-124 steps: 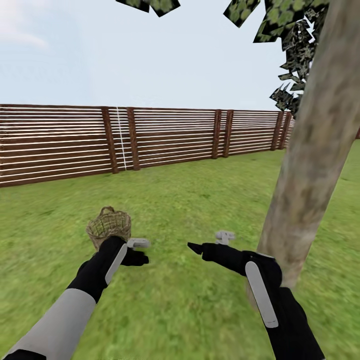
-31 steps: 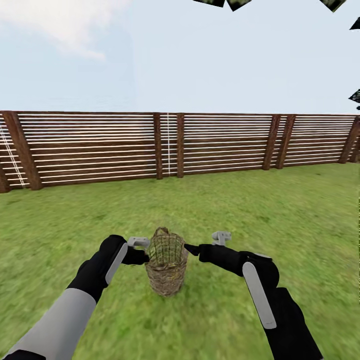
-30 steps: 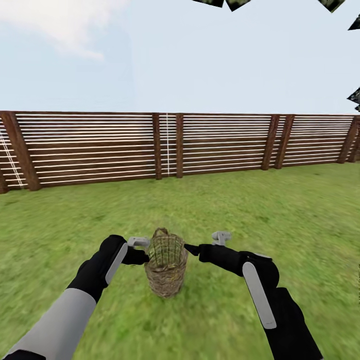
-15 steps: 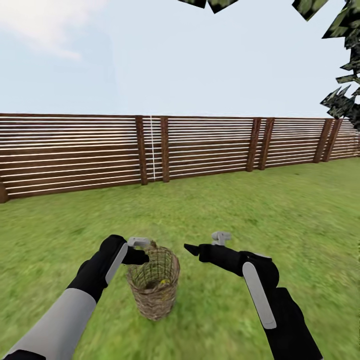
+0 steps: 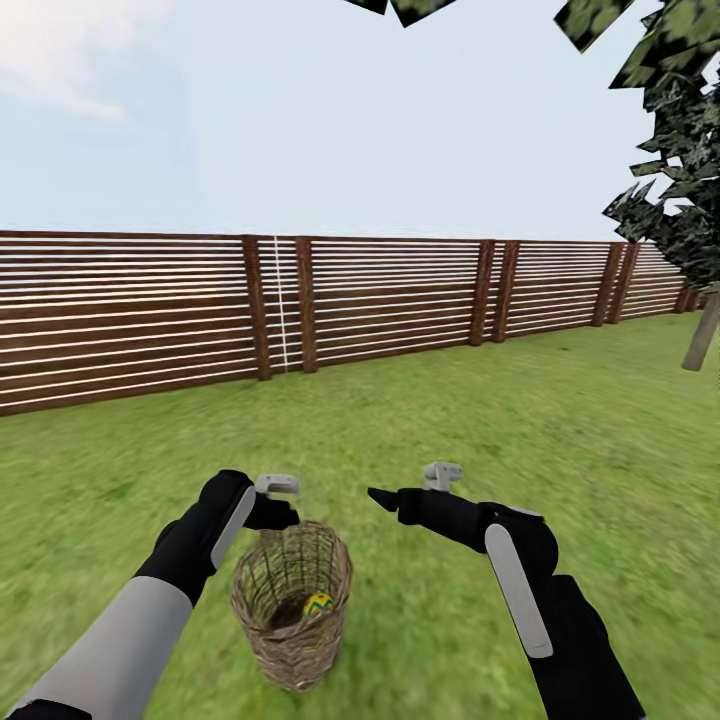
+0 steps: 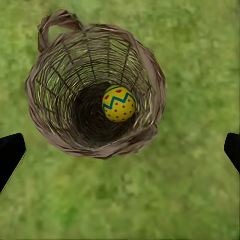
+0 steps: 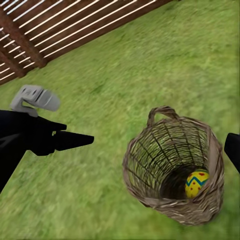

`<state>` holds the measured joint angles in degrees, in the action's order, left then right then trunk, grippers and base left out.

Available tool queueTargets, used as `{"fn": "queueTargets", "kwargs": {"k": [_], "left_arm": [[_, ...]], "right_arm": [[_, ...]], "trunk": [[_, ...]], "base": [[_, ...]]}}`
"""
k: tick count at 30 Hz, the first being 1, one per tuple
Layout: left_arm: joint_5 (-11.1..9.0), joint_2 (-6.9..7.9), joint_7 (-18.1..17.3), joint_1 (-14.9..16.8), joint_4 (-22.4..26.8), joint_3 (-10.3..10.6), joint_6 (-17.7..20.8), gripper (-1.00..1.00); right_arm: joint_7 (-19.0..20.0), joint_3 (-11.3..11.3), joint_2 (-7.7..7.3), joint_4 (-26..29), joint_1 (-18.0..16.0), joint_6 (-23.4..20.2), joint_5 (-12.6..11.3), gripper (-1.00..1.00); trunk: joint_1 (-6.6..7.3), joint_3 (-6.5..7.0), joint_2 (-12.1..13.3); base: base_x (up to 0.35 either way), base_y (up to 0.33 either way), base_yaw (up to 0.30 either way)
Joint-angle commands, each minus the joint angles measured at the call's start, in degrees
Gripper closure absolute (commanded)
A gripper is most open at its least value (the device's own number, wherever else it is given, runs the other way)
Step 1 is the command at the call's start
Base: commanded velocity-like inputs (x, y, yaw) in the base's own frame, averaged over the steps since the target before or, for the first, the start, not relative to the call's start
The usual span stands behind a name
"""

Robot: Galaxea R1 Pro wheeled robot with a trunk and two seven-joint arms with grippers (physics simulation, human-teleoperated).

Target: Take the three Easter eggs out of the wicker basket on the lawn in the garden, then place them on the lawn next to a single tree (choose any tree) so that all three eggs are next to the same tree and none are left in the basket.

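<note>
Left wrist cam looks straight down into the wicker basket (image 6: 95,85): one Easter egg (image 6: 119,103) visible at the bottom, against the wall. Other two not seen; can't tell if they're hidden under the weave shadow or gone.

Head view: basket (image 5: 291,615) sits on the lawn (image 5: 450,400) near the robot, left of centre, just below/near side of the left gripper (image 5: 285,500). Egg (image 5: 318,603) shows thru the rim. Left fingers (image 6: 10,155) are spread wide, tips at both edges of the wrist frame, nothing between them. Right gripper (image 5: 385,497) hangs over bare grass right of the basket; open or closed, can't tell from any view. Tree trunk (image 5: 700,335) far right by the fence (image 5: 150,300), well apart from the basket.

Risks, my read:
- basket is narrow + deep, the spread fingers look abt as wide as the mouth → descent prob. catches the rim and tips it.
- egg hugs the wall, so one finger has no room → pinch may squirt it sideways.
- handle (image 6: 57,22) on far rim could snag the wrist.
- basket is light, unanchored; any side push rolls it, eggs spill away from the tree.
- right arm (image 5: 520,580) close by → collision if both reach in.
</note>
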<state>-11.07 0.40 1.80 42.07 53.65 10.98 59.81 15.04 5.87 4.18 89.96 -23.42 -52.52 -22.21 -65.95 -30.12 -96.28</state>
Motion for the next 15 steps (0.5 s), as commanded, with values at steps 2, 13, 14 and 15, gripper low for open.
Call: {"fn": "queueTargets", "kwargs": {"k": [2, 13, 14, 15], "left_arm": [[-0.29, 0.04, 0.16, 0.03, 0.05, 0.1, 0.19, -1.0], [-0.35, 0.04, 0.13, 0.03, 0.06, 0.09, 0.19, -1.0], [-0.35, 0.04, 0.13, 0.03, 0.07, 0.09, 0.19, -1.0], [-0.35, 0.04, 0.13, 0.03, 0.08, 0.09, 0.19, -1.0]], "right_arm": [[0.43, -0.07, 0.04, 0.04, -0.05, -0.27, 0.42, -1.0], [0.43, -0.07, 0.04, 0.04, -0.05, -0.23, 0.41, -1.0], [0.43, -0.07, 0.04, 0.04, -0.05, -0.22, 0.41, -1.0], [0.43, -0.07, 0.04, 0.04, -0.05, -0.22, 0.41, -1.0]], "trunk": [[-0.02, -0.05, -0.03], [-0.02, 0.48, -0.03], [-0.02, 0.54, -0.03], [-0.02, 0.61, -0.03]], "base": [[0.252, 0.206, -0.03], [0.108, 0.254, -0.142], [0.053, 0.233, -0.203], [0.047, 0.227, -0.205]]}}
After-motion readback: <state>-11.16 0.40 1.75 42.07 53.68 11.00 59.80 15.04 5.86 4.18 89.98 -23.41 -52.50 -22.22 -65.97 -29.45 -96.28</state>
